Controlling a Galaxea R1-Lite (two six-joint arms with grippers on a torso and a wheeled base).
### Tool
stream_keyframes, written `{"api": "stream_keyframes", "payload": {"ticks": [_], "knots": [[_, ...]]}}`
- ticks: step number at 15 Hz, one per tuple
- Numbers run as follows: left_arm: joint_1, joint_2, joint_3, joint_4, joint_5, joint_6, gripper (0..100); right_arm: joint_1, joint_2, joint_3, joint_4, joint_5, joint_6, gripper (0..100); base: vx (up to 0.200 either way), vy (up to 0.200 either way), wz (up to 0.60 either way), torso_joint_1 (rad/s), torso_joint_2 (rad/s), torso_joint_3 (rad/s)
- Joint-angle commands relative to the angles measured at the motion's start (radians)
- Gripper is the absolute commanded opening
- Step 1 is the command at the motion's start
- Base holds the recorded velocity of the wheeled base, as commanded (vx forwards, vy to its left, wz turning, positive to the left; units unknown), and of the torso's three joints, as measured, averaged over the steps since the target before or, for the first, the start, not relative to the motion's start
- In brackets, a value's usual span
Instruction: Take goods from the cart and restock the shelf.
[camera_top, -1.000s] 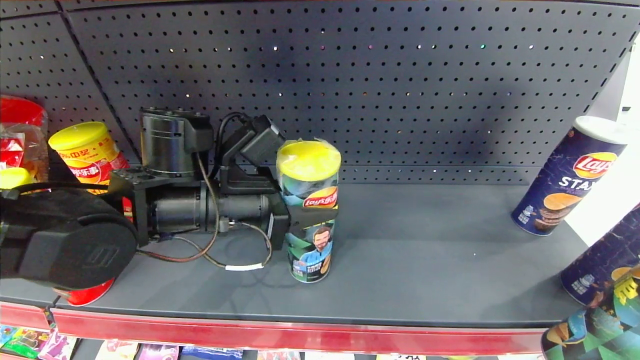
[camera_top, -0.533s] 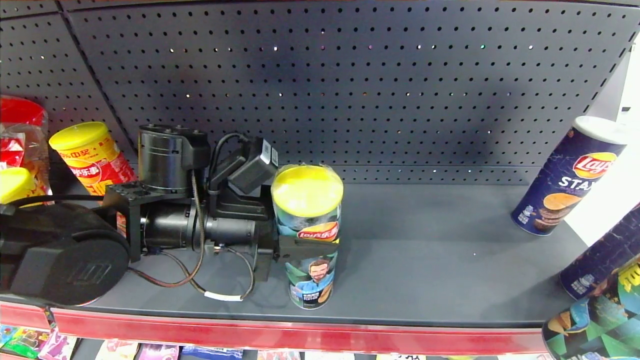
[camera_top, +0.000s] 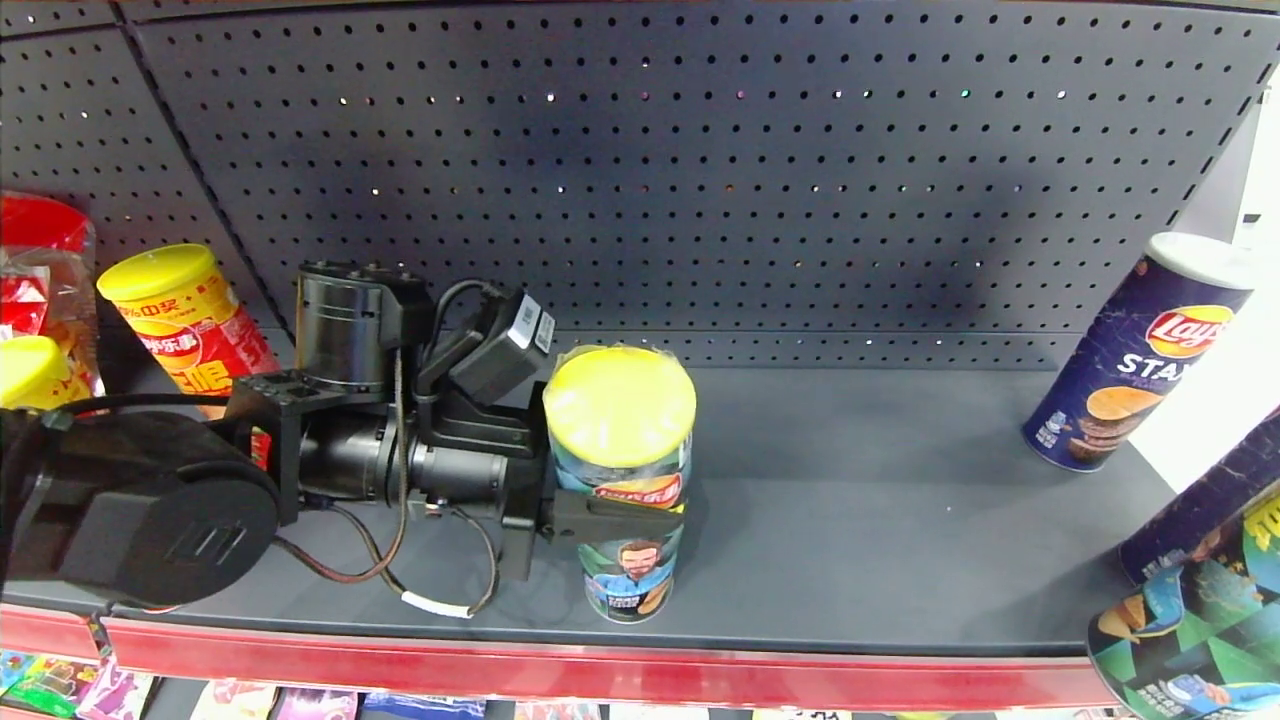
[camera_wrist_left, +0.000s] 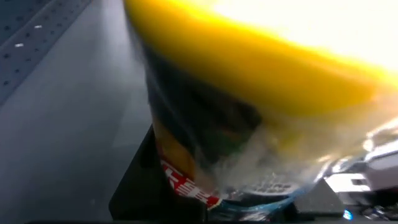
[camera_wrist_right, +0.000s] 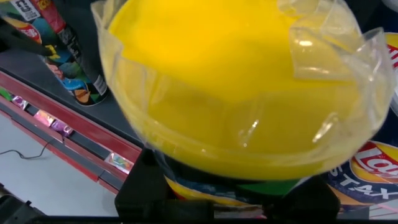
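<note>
A green chip can (camera_top: 620, 480) with a yellow lid stands upright on the dark shelf (camera_top: 860, 520), close to the front edge. My left gripper (camera_top: 620, 515) is shut on its middle, coming in from the left. In the left wrist view the same can (camera_wrist_left: 249, 93) sits between the left gripper (camera_wrist_left: 249, 199) fingers. A second green chip can (camera_top: 1190, 630) shows at the lower right corner, below the shelf front. The right wrist view has its yellow lid (camera_wrist_right: 230, 81) up close, with my right gripper (camera_wrist_right: 227, 205) shut on the can's body.
Two dark blue chip cans (camera_top: 1140, 350) (camera_top: 1200, 520) stand at the shelf's right end. Yellow-lidded red cans (camera_top: 180, 310) and red packs crowd the left end. A pegboard wall (camera_top: 700, 180) backs the shelf and a red strip (camera_top: 600, 670) edges its front. Open shelf lies between middle and right.
My left gripper has carried the green can from mid-shelf toward the front edge. The can at the lower right has shifted slightly upward.
</note>
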Motion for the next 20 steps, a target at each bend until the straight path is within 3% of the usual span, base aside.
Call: {"api": "stream_keyframes", "payload": {"ticks": [1,20], "knots": [[-0.001,-0.003,-0.001,0.005,-0.016,-0.001,0,0.0,0.012,-0.009,0.002,0.0,0.0,0,0.0,0.0,0.0,0.0,0.0,0.0],[0.031,-0.043,0.091,0.003,-0.007,0.001,0,0.0,0.012,-0.029,0.005,-0.006,0.0,0,0.0,0.0,0.0,0.0,0.0,0.0]]}}
